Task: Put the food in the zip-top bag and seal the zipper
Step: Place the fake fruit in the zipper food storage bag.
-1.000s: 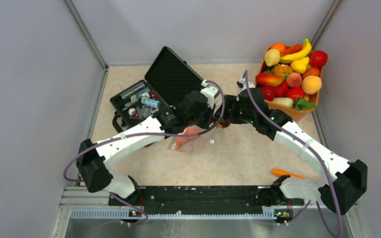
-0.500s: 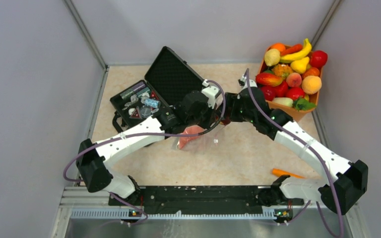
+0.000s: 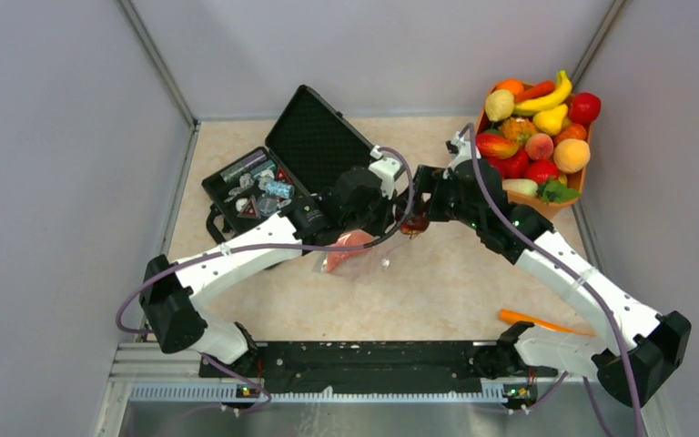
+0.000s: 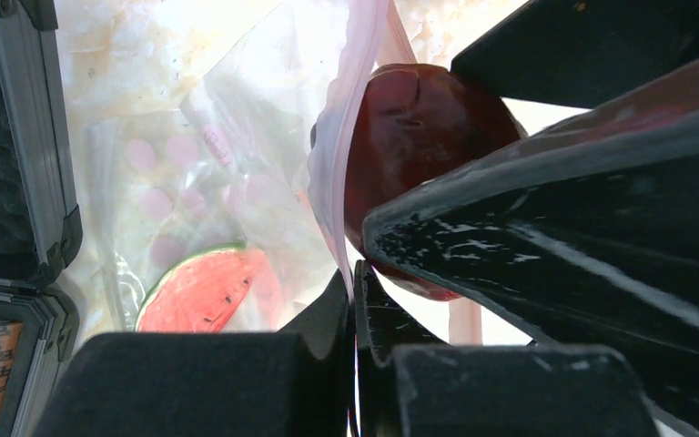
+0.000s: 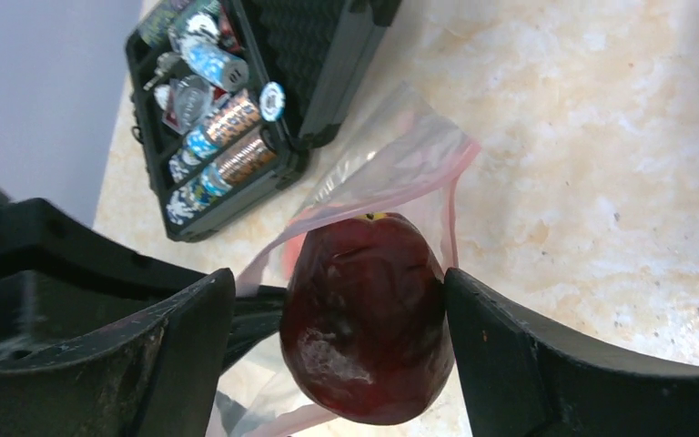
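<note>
A clear zip-top bag (image 3: 357,262) lies mid-table with a watermelon slice (image 4: 202,291) inside. My left gripper (image 4: 353,273) is shut on the pink zipper strip (image 4: 346,137) at one lip of the mouth and holds it up. A dark red glossy fruit (image 5: 364,319) sits at the bag's mouth, against that lip. My right gripper (image 5: 339,284) straddles the fruit with its jaws spread. A gap shows at one finger; the other finger (image 5: 510,364) touches the fruit. From above, the fruit (image 3: 413,224) shows between the two wrists.
An orange box (image 3: 546,211) heaped with toy fruits and vegetables stands at the back right. An open black case (image 3: 273,177) of small wrapped items lies at the back left, close to the bag. An orange stick (image 3: 528,320) lies near the right arm's base.
The right gripper's jaws have spread wider around the dark red fruit, and the right arm has risen slightly. The left gripper keeps its hold on the bag's lip.
</note>
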`<state>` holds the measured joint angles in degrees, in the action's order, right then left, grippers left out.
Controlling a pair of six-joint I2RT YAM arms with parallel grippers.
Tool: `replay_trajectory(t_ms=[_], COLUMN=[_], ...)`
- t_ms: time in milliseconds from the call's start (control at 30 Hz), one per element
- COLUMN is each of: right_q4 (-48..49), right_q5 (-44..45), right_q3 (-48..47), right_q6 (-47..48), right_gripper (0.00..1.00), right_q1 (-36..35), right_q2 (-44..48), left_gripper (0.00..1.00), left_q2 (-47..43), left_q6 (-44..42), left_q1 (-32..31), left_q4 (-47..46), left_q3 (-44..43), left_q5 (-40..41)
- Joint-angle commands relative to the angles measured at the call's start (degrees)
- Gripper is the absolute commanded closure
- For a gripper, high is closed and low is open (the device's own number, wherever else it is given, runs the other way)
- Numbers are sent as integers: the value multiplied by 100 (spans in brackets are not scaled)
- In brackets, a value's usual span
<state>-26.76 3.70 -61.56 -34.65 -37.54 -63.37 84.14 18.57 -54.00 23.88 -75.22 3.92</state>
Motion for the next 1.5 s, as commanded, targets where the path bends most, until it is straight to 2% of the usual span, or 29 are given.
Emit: replay_trajectory(t_ms=[0,67,200,233,400,500,633,700,800,900,967,1000,1100,1233,1367,1467], right_q4=[572,463,788,863,605,452,308,247,317,396,596,729,1135,1733,1130,1207], right_q5=[-573,-476,-426,-405,-74,-191,-350,-353,-552,-692,-809,-882,-881,-860,-612,-402], right_q3=[27,44,350,425,459,403,468,532,656,691,765,816,954,1189,967,1128], right_q6=[-219,-210,-366,-433,-318,-156,-54,6,24,-83,-119,-120,-279,-445,-473,-334], right_gripper=[22,38,50,50,30,25,25,34,41,38,45,45,33,25,26,29], right_q1=[-69,-69,-62,-65,-61,-44,4,25,64,98,97,101,123,242,352,353], right_q2=[104,-16,67,97,90,69,77,100,184,231,329,386,768,1141,914,1255], left_gripper=[100,100,100,100,100,100,100,100,100,100,100,100,100,100,100,100], left_q2=[-110,-135,-310,-334,-324,-242,-123,-130,-211,-239,-247,-255,-296,-355,-456,-517], left_q6=[85,130,233,239,298,413,651,740,701,645,614,613,568,525,555,577], left_q1=[-23,-23,-19,-15,1,50,129,143,147,150,149,147,152,147,153,149], left_q4=[-349,-349,-582,-635,-620,-542,-316,-246,-392,-495,-494,-488,-428,-397,-490,-474], left_q3=[-215,-217,-39,-21,-44,-40,-89,-70,17,45,49,55,26,-20,-3,-9], left_q5=[7,-40,-127,-194,-108,-14,247,382,242,15,17,47,139,151,66,157])
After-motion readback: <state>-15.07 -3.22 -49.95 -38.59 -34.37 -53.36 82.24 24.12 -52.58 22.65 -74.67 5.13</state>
